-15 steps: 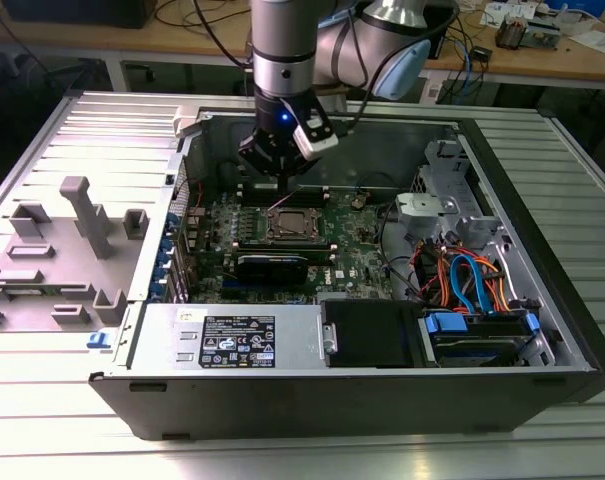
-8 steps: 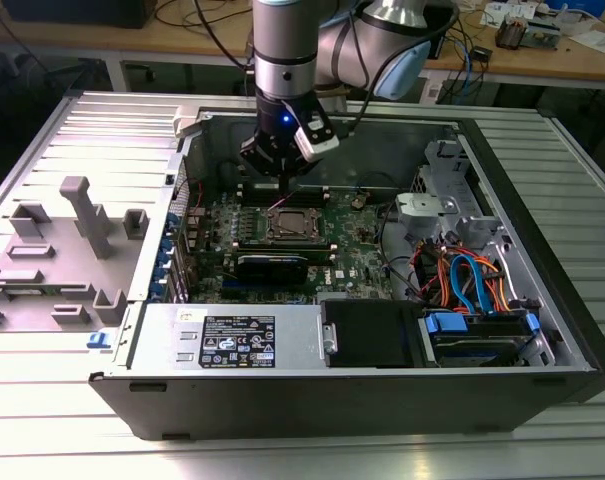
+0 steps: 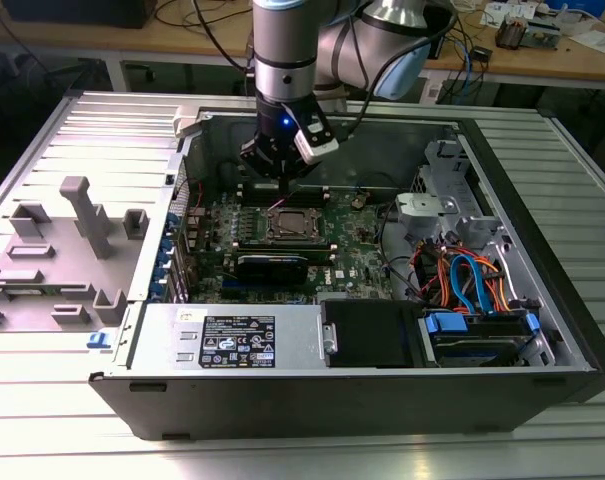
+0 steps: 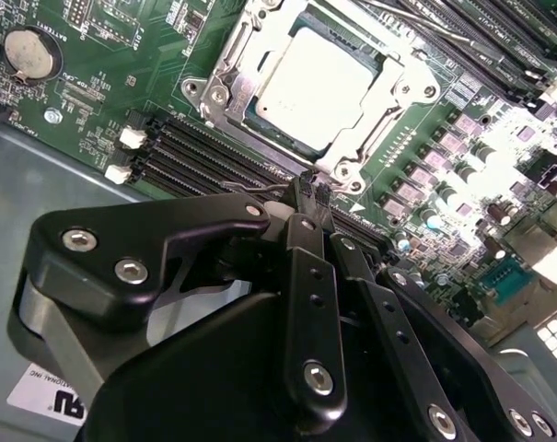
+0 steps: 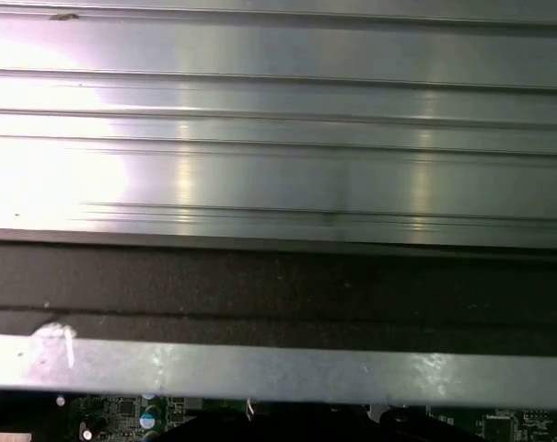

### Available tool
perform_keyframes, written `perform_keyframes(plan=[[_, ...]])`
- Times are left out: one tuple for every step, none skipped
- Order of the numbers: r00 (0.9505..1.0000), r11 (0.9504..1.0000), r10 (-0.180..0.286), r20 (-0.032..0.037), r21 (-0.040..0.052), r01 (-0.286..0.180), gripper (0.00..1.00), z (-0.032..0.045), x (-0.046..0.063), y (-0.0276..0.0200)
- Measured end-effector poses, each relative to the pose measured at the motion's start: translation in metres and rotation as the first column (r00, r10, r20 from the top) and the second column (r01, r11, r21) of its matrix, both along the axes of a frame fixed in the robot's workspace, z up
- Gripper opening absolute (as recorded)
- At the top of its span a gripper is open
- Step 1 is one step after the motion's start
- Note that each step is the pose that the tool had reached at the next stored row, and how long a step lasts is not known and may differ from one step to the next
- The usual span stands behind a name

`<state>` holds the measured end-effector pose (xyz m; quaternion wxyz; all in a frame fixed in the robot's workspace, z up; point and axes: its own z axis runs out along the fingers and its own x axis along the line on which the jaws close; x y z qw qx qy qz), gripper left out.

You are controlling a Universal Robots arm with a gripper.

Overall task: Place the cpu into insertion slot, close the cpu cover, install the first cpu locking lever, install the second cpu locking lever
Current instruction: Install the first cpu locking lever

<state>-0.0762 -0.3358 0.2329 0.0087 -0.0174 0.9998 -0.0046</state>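
The cpu [image 4: 319, 85], a square chip with a dull silver top, lies in the socket on the green board; the insertion slot is hidden under it. The cpu cover [image 4: 230, 66], a silver frame, lies flat around the chip. My gripper [image 4: 310, 189] has its black fingers drawn together just beside the socket's edge, over the memory slots. A thin metal locking lever [image 4: 255, 190] runs right up to the fingertips; whether they pinch it I cannot tell. In the exterior view the gripper [image 3: 280, 172] hangs just behind the socket [image 3: 294, 222] inside the open case.
Long black memory slots [image 4: 191, 152] flank the socket, and a coin battery [image 4: 28, 52] sits nearby. A black expansion card [image 3: 272, 266], the power supply [image 3: 232, 340] and a drive cage with orange and blue cables [image 3: 462, 280] fill the case. A grey fixture [image 3: 82, 215] stands on the exterior view's left.
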Motion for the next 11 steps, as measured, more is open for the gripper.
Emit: perform_keyframes(plan=[[1.0,1.0,0.0,0.0,0.0,0.0,0.11,-0.0003,0.0,0.0002],[1.0,1.0,0.0,0.0,0.0001,0.0,0.11,-0.0007,0.0,0.0005],[1.0,1.0,0.0,0.0001,0.0002,0.0,0.11,-0.001,0.0,0.001],[1.0,1.0,0.0,0.0001,0.0001,0.0,0.11,-0.0027,0.0,0.0033],[1.0,1.0,0.0,0.0001,0.0003,0.0,0.11,-0.0051,0.003,0.0041],[1.0,1.0,0.0,0.0,0.0001,0.0,0.11,-0.007,0.008,0.0045],[1.0,1.0,0.0,0.0,0.0001,0.0,0.11,-0.0074,0.009,0.0046],[1.0,1.0,0.0,0.0,0.0,0.0,0.11,-0.0077,0.01,0.0046],[1.0,1.0,0.0,0.0001,0.0001,0.0,0.11,-0.0081,0.01,0.0047],[1.0,1.0,0.0,0.0,0.0,0.0,0.11,-0.0084,0.011,0.0047],[1.0,1.0,0.0,0.0001,0.0001,0.0,0.11,-0.0089,0.012,0.0047]])
